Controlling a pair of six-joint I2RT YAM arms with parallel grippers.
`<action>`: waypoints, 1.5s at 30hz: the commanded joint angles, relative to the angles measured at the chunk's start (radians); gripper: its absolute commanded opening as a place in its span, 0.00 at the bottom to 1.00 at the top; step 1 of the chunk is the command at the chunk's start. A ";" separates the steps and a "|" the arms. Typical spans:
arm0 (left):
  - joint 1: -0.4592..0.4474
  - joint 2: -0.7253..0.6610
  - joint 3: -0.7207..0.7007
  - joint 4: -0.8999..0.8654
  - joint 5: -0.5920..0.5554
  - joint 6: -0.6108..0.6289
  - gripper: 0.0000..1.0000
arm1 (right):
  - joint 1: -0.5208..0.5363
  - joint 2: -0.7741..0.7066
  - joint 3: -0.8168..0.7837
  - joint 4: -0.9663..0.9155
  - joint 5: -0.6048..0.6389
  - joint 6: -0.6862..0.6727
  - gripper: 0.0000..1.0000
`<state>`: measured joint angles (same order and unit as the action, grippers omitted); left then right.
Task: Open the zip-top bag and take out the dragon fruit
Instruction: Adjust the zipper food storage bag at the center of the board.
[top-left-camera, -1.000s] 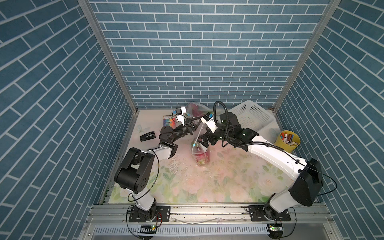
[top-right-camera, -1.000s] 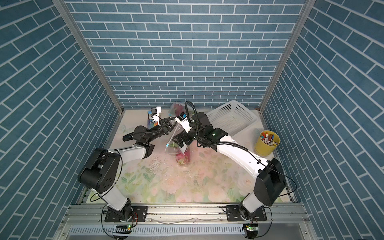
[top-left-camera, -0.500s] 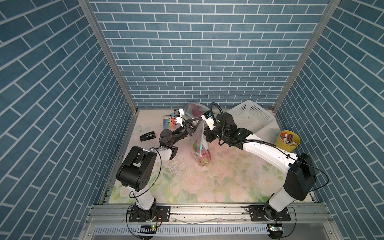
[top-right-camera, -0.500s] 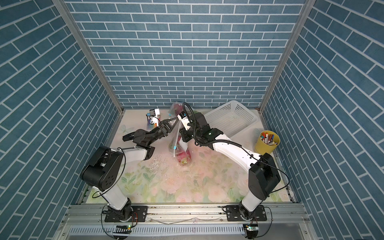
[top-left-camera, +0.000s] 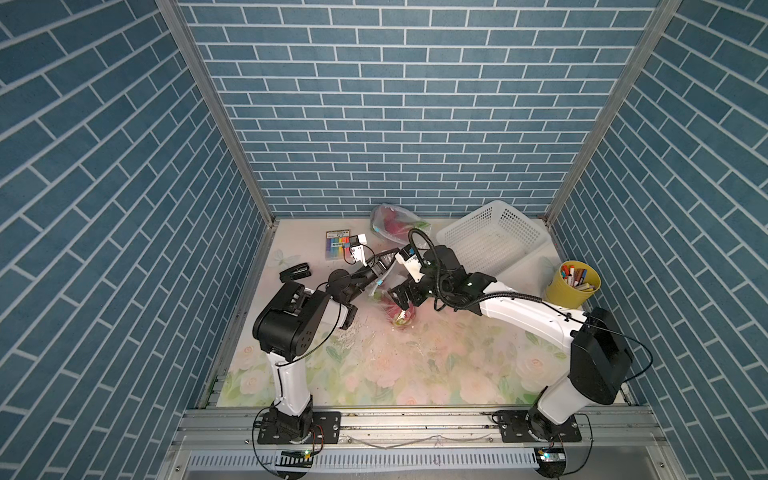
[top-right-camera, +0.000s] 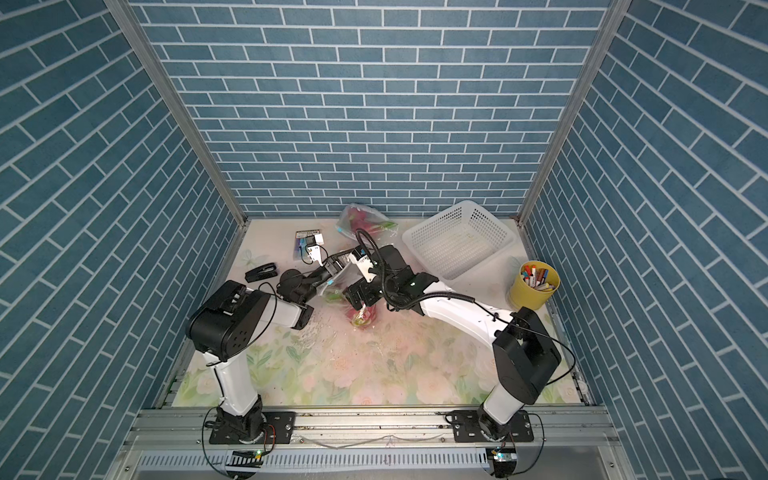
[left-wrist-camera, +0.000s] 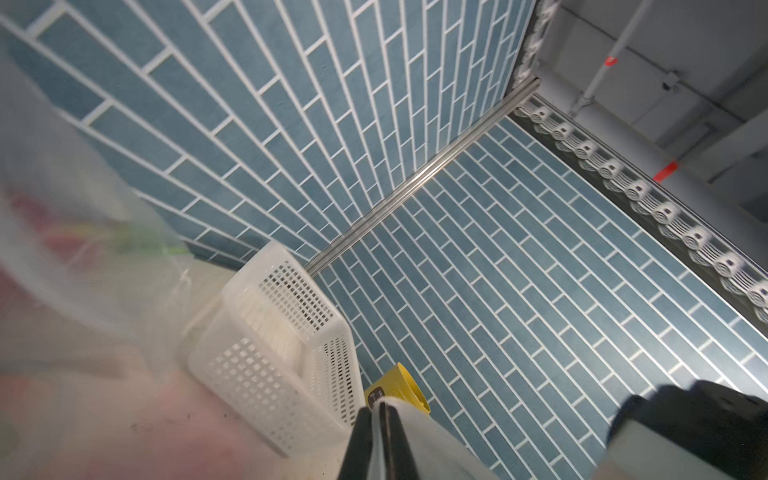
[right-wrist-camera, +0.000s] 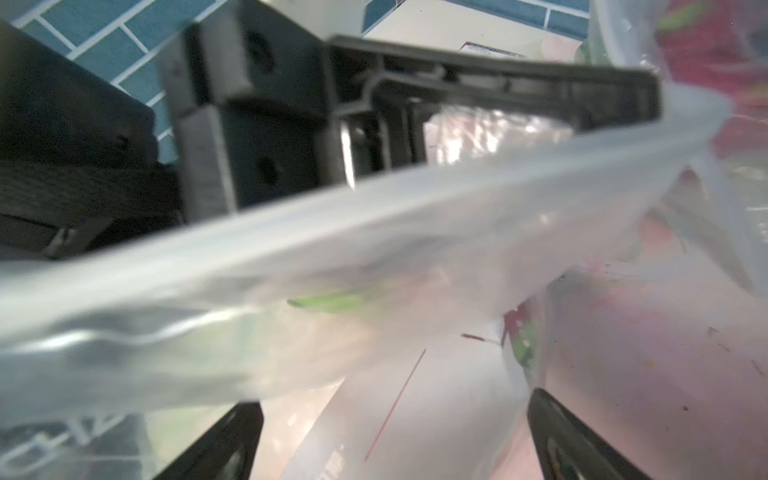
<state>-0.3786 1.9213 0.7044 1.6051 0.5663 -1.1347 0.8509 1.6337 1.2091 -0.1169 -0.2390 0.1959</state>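
The clear zip-top bag hangs above the floral mat. My left gripper is shut on its top edge, and in the left wrist view the film is pinched between the fingertips. The dragon fruit shows magenta and green through the low end of the bag, resting on the mat. My right gripper is open beside the bag, just above the fruit. In the right wrist view its gripper stands wide apart around loose film of the bag, with pink fruit blurred behind it.
A second clear bag with pink fruit lies at the back wall. A white mesh basket stands back right, with a yellow cup of markers beside it. A marker pack and a black stapler lie back left.
My right gripper has come down from the bag's top to beside the fruit and now stands open. The left gripper keeps its hold on the bag's edge.
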 joint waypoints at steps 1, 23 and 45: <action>-0.009 -0.007 -0.012 0.265 -0.016 -0.038 0.00 | -0.001 0.049 0.005 0.093 0.012 0.063 0.99; 0.092 -0.125 -0.047 0.106 0.065 0.018 0.97 | -0.073 0.017 -0.052 0.099 0.074 0.114 0.00; -0.071 -0.358 -0.028 -0.821 0.136 0.564 0.38 | -0.107 -0.063 -0.120 0.114 0.110 0.109 0.00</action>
<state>-0.4469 1.5509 0.6598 0.8108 0.6678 -0.5968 0.7433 1.6096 1.0794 -0.0158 -0.1425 0.2840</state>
